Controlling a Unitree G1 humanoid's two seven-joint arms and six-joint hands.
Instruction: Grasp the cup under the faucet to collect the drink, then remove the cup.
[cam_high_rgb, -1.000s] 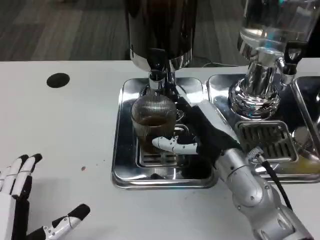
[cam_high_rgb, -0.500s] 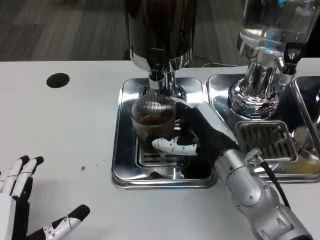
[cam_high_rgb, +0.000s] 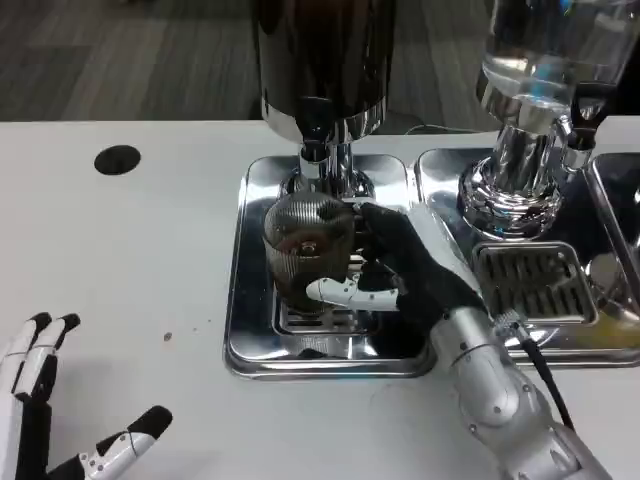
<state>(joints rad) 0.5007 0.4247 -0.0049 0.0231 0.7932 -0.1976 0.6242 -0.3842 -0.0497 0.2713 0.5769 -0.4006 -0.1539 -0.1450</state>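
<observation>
A ribbed glass cup (cam_high_rgb: 307, 245) with dark drink in it stands on the steel drip tray (cam_high_rgb: 250, 340), just in front of the dark dispenser's faucet (cam_high_rgb: 316, 150). My right hand (cam_high_rgb: 400, 265) wraps the cup from its right side, thumb across the front near the base, fingers behind it. My left hand (cam_high_rgb: 50, 430) hovers over the white table at the lower left, fingers spread and holding nothing.
The dark dispenser (cam_high_rgb: 322, 60) rises behind the tray. A second dispenser with a clear tank (cam_high_rgb: 545, 80) and its own grated drip tray (cam_high_rgb: 535, 285) stands to the right. A black round hole (cam_high_rgb: 117, 159) marks the table at the far left.
My right hand has closed in around the cup and shifted slightly toward me with it. The left hand has barely moved.
</observation>
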